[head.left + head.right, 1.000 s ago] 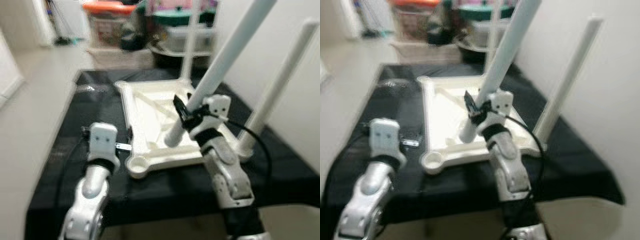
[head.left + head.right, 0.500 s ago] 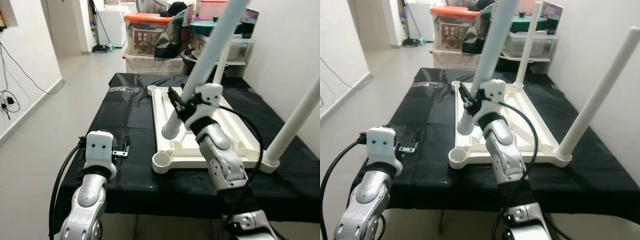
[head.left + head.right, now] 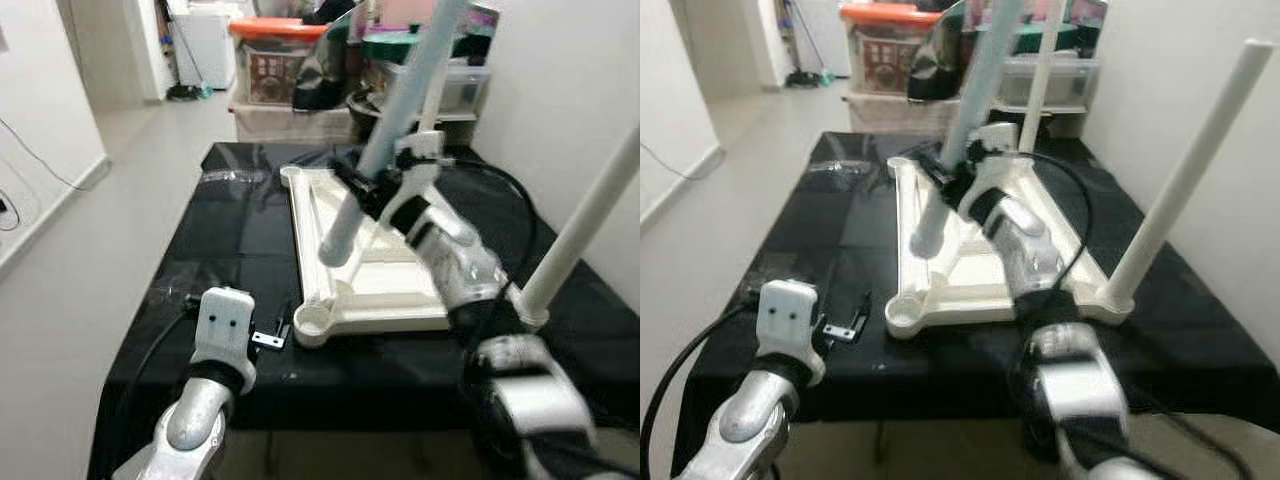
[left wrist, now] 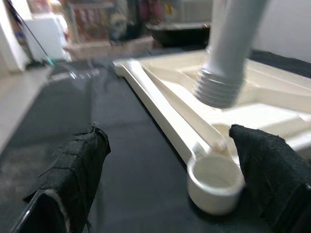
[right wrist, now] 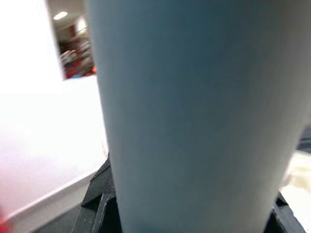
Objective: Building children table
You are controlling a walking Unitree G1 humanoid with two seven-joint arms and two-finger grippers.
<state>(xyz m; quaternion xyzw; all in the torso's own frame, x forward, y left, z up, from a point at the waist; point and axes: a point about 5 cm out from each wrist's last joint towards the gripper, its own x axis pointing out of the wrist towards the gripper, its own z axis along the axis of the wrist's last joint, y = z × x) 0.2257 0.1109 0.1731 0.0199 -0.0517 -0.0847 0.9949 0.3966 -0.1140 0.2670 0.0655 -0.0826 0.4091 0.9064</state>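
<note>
Right tool [image 3: 362, 188] pinches the pale table leg [image 3: 385, 130], tilted over the upturned white table frame [image 3: 375, 280] mid-frame; left tool [image 4: 165, 189] spread wide beside the corner socket [image 4: 215, 180].

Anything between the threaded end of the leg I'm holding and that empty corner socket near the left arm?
Nothing visible does. The right gripper holds the table leg tilted, its threaded end over the frame, apart from the empty socket.

Held leg [image 3: 385, 140] blocks frame [image 3: 385, 285] middle; near socket [image 4: 215, 182] seemingly open.
</note>
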